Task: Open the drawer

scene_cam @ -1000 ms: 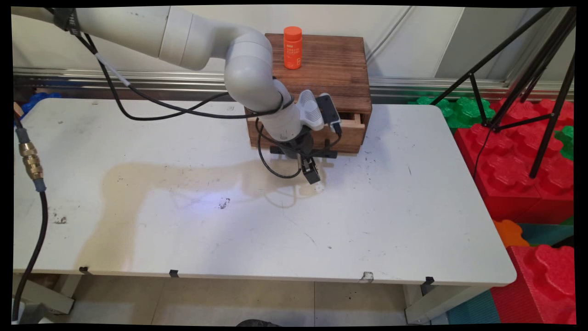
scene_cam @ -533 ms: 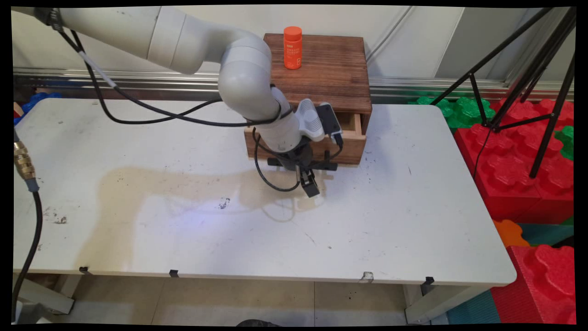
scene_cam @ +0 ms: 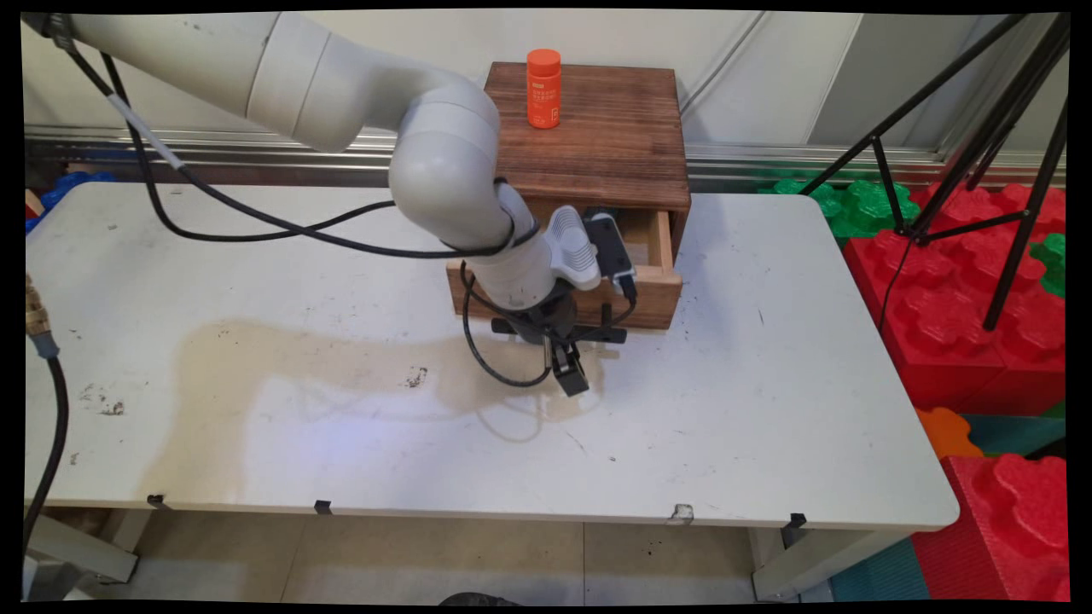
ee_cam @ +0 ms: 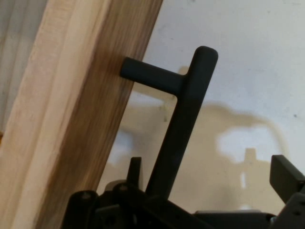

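Hand [scene_cam: 570,379] sits at drawer [scene_cam: 644,290] front, low over worktop [scene_cam: 341,426]. Fingers wide apart in hand view: one finger [ee_cam: 288,179] at right, well clear of handle [ee_cam: 186,119]; other finger by the handle, contact not discernible. Handle is a black bar on a stub post fixed to drawer face. Drawer is pulled partway out of wooden box [scene_cam: 597,136]; interior visible, contents not discernible. Orange bottle [scene_cam: 543,88] stands upright on box top, near rear left. Black cable [scene_cam: 256,222] hangs from arm. Black tripod [scene_cam: 981,128] and red foam blocks [scene_cam: 964,324] at right, off worktop.
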